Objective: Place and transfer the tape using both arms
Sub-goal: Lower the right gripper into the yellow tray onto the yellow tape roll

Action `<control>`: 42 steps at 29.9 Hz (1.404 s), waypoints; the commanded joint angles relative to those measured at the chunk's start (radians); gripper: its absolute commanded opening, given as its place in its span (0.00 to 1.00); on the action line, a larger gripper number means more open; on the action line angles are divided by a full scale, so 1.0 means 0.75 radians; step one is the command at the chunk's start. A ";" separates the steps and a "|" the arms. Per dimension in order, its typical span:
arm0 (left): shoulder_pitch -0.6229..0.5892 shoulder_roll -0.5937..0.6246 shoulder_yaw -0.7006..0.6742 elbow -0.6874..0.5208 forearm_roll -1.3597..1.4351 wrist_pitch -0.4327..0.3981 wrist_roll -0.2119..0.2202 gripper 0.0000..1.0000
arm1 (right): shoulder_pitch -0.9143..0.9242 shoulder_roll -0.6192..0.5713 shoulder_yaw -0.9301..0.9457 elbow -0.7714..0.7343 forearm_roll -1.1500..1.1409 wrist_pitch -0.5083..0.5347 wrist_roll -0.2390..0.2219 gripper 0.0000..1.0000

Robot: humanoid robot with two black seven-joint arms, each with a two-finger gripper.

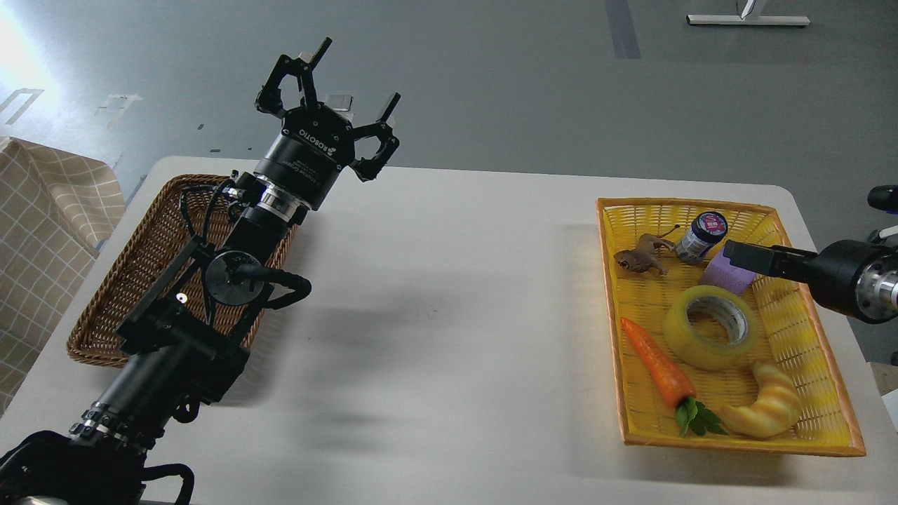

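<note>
The tape (679, 335), a yellow translucent roll with a whitish core, lies flat in the middle of the yellow basket (736, 445) on the right of the table. My right gripper (735, 252) comes in from the right edge, low over the purple block just behind the tape, apart from the tape. It is seen side-on as one dark bar, so its fingers cannot be told apart. My left gripper (356, 73) is open and empty, raised above the table's far left, beside the brown wicker basket (126, 280).
In the yellow basket, around the tape, lie a toy carrot (656, 365), a croissant toy (768, 407), a brown lion figure (638, 259), a small jar (698, 237) and a purple block (729, 275). A checked cloth (42, 210) hangs at the left edge.
</note>
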 commanded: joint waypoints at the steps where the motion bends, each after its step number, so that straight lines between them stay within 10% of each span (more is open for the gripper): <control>1: 0.000 0.003 -0.002 0.000 0.000 0.000 0.000 0.98 | -0.001 -0.028 -0.046 0.001 -0.008 0.000 0.000 0.98; 21: 0.000 0.001 -0.007 0.000 0.000 0.000 0.000 0.98 | -0.056 0.042 -0.079 -0.132 -0.071 0.000 0.000 0.92; 42: 0.004 0.003 -0.009 0.000 0.000 0.000 -0.002 0.98 | -0.040 0.119 -0.150 -0.197 -0.065 0.000 0.015 0.38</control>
